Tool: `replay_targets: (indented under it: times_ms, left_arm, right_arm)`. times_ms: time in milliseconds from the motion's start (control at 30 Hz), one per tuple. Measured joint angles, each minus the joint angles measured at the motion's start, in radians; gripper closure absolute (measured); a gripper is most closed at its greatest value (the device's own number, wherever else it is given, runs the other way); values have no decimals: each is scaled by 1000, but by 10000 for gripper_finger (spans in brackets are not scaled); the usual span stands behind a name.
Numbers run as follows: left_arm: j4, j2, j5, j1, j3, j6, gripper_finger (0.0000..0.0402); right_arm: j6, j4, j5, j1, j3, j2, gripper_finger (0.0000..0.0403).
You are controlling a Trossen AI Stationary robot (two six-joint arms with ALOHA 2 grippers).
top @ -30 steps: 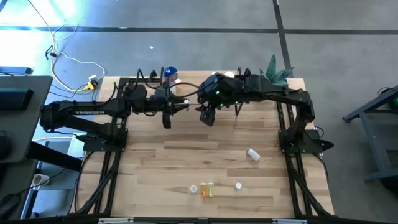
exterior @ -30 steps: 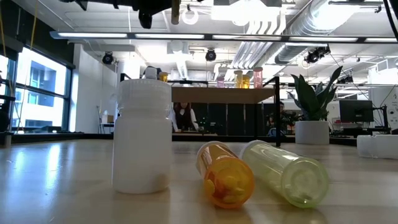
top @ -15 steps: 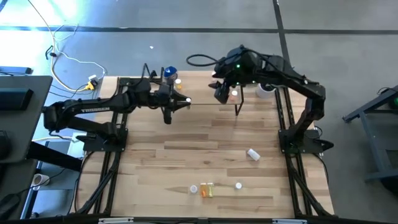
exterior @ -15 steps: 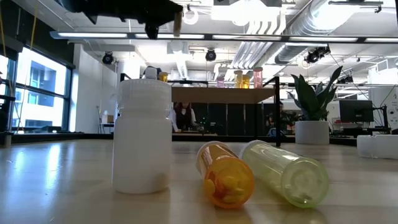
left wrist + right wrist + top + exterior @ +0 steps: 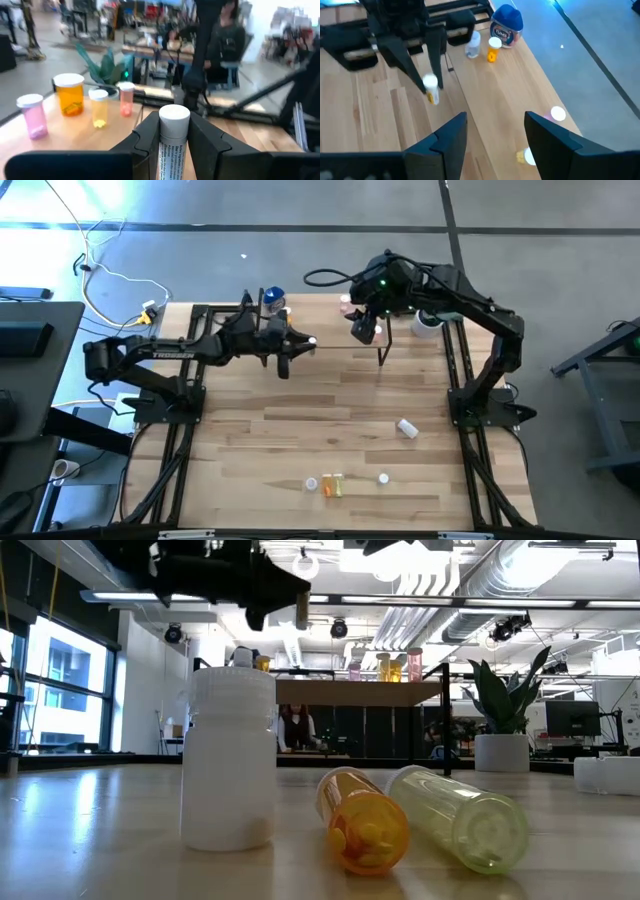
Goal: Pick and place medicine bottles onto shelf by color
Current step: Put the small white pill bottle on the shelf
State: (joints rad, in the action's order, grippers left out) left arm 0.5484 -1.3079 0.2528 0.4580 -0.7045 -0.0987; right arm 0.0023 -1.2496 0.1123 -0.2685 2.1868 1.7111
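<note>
The left gripper (image 5: 172, 145) was pinched on a white-capped vial (image 5: 173, 140) with a printed label, holding it in the air over the shelf (image 5: 320, 330) near the tabletop's far edge. The right gripper (image 5: 492, 132) hung empty above the shelf's right end, its fingers spread.

On the shelf, the left wrist view showed a pink bottle (image 5: 32, 116), an amber bottle (image 5: 69, 94), a yellow vial (image 5: 99, 107) and a small pink vial (image 5: 125, 99) standing in a row. A blue-topped bottle (image 5: 506, 25) stood at the shelf's other end with two tiny vials beside it. Near the table's front edge stood a white bottle (image 5: 229, 756), with an orange bottle (image 5: 361, 817) and a pale yellow-green bottle (image 5: 458, 816) lying beside it; another white bottle (image 5: 406, 428) lay toward the table's right edge.

The held vial probably belonged with the amber or yellow ones, though which of the two was hard to make out. The risks: the two grippers were near each other over a narrow board, so either could clip the other, and a low sweep could topple the standing row or set the vial down tilted so that it rolled off.
</note>
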Motion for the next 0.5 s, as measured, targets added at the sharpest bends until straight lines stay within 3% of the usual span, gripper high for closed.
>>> replay_targets:
  times_ms: [133,367,500]
  left_arm:
    - [136,47,-34,9,113,-70,328]
    - [159,114,-161,-24,206,-61,328]
    - [164,99,-311,-60,218,-20,328]
  right_arm:
    - [-22,-3,0,-9,0,0,215]
    - [-27,-3,0,-31,0,0,215]
    - [-21,-3,0,-43,0,0,215]
